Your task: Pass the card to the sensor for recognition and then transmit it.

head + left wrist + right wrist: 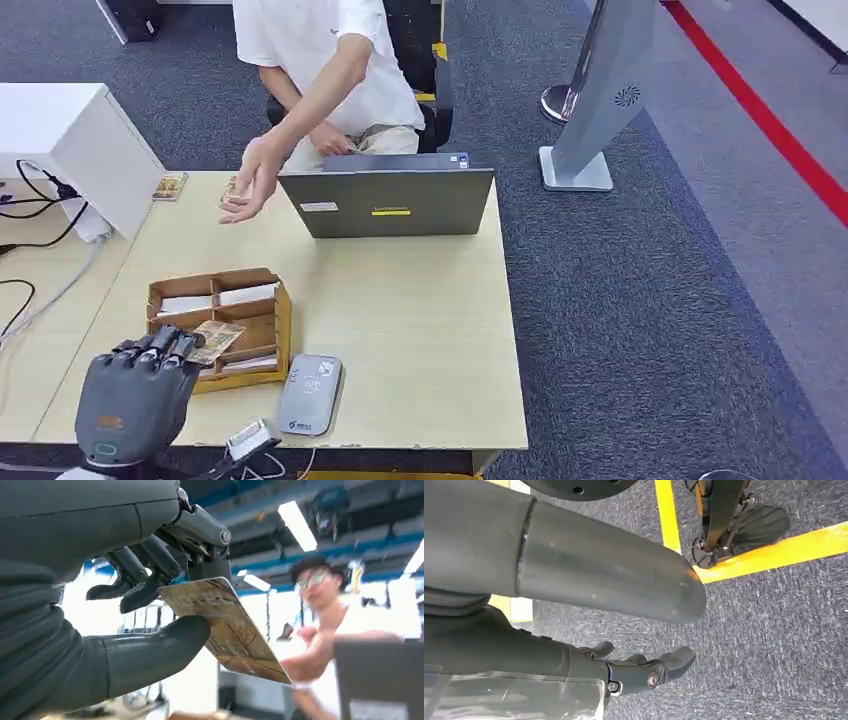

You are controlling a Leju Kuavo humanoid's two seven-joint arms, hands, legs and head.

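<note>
My left hand (pixel 140 385) hovers over the table's near left corner and pinches a tan patterned card (pixel 215 341) between thumb and fingers. The left wrist view shows the same card (pixel 227 627) close up, held by my left hand (pixel 150 610), thumb under it and fingers above. The card is above the near end of the wooden card box (pixel 222 320). A grey card sensor (pixel 309 393) lies flat on the table just right of the box. My right hand (pixel 624 630) hangs over the carpet, fingers apart and holding nothing.
A person (pixel 320 70) sits behind a grey laptop (pixel 390 200) across the table, one hand (pixel 250 190) reaching out over the far left of the table (pixel 420 320). Two cards (pixel 170 186) lie at the far left. A white cabinet (pixel 70 140) and cables are at left.
</note>
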